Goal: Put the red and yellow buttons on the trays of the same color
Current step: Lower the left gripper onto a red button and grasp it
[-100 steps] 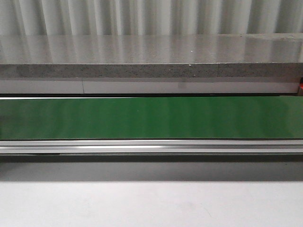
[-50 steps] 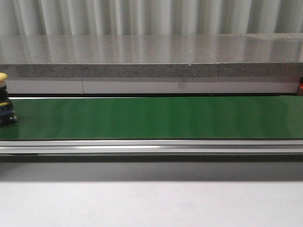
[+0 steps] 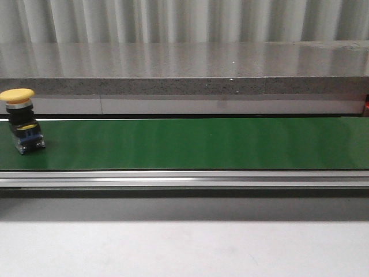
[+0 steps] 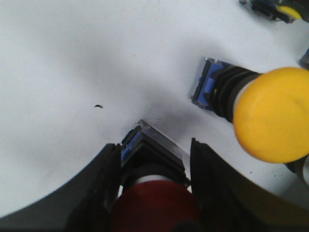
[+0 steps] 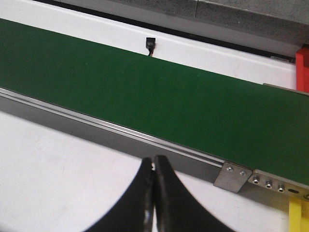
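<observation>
A red button [image 4: 155, 205] with a black and blue base sits between the fingers of my left gripper [image 4: 154, 144], which is shut on it just above a white surface. A yellow button [image 4: 270, 113] stands upright close by, and part of another yellow button [image 4: 282, 9] shows further off. On the green belt [image 3: 202, 144] in the front view, a yellow button [image 3: 22, 122] stands upright at the far left. My right gripper [image 5: 154, 159] is shut and empty over the white table beside the belt's rail. Parts of a red tray and a yellow tray are in view.
The belt's metal rail [image 3: 184, 179] runs across in front of the belt, with a grey stone ledge [image 3: 184, 69] behind. In the right wrist view a metal bracket [image 5: 233, 177], part of a red tray and part of a yellow tray [image 5: 294, 217] sit at the belt's end.
A yellow button has come into the front view on the belt from the left edge and travelled to the right. Nothing else there has moved.
</observation>
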Tool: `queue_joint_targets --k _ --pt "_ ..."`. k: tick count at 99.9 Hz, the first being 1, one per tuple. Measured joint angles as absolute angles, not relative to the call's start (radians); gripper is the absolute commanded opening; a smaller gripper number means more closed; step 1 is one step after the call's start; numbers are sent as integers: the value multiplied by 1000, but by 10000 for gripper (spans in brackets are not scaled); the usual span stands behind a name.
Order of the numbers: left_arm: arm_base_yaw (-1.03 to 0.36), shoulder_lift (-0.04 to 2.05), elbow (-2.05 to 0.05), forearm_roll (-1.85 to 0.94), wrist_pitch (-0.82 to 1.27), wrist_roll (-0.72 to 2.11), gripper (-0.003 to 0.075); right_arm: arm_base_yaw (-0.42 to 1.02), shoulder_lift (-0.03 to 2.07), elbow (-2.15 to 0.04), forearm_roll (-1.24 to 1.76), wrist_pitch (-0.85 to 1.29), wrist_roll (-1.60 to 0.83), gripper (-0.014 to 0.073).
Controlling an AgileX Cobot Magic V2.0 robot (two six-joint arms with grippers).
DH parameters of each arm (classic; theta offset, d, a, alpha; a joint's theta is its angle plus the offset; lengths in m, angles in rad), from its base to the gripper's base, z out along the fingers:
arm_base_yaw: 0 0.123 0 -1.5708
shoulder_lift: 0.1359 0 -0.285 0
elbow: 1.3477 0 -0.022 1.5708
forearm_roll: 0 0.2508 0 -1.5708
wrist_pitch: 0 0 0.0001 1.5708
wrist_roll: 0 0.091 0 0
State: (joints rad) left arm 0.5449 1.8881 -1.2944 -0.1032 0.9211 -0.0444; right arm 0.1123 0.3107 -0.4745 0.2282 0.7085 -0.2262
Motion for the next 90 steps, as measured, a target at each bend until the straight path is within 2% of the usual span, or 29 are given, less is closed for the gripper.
queue_joint_targets --k 12,26,53,90 --pt "545 1888 -1295 -103 937 -30 40 112 311 -474 228 708 -226 -67" --pt "540 1855 -1295 -103 983 -13 11 112 311 -474 228 708 -226 -67" --pt "479 1668 -1295 -101 1056 12 8 112 311 -474 228 708 -226 -67" --pt "252 1572 -1297 -108 1091 12 8 112 311 -474 228 708 -226 -67"
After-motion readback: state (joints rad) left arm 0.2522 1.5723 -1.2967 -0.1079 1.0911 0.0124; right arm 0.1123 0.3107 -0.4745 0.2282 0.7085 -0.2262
